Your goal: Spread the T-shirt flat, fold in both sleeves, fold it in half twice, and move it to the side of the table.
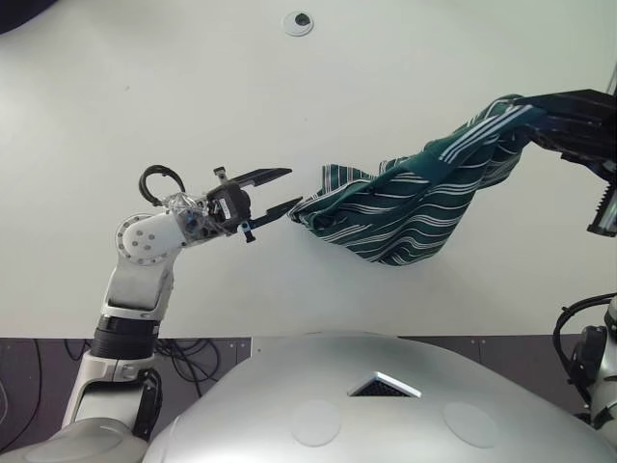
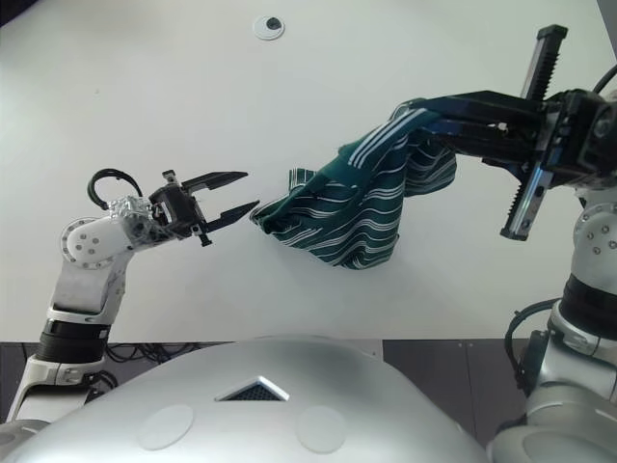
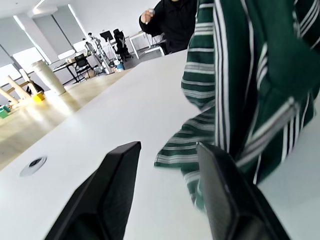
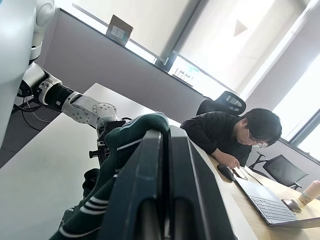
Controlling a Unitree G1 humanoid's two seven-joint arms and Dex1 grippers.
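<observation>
A dark green T-shirt with white stripes (image 1: 405, 207) hangs bunched above the white table (image 1: 193, 87), its lower end resting on the surface. My right gripper (image 2: 424, 114) is shut on the shirt's upper end, holding it raised at the right; the cloth drapes over its fingers (image 4: 160, 165). My left gripper (image 1: 281, 190) is open at the left, level with the table, its fingertips just short of the shirt's low left edge (image 3: 175, 155). Nothing is between its fingers (image 3: 120, 175).
A small round grommet (image 1: 299, 23) sits in the table at the far middle. The table's front edge (image 1: 241, 335) runs close to me, with cables below it.
</observation>
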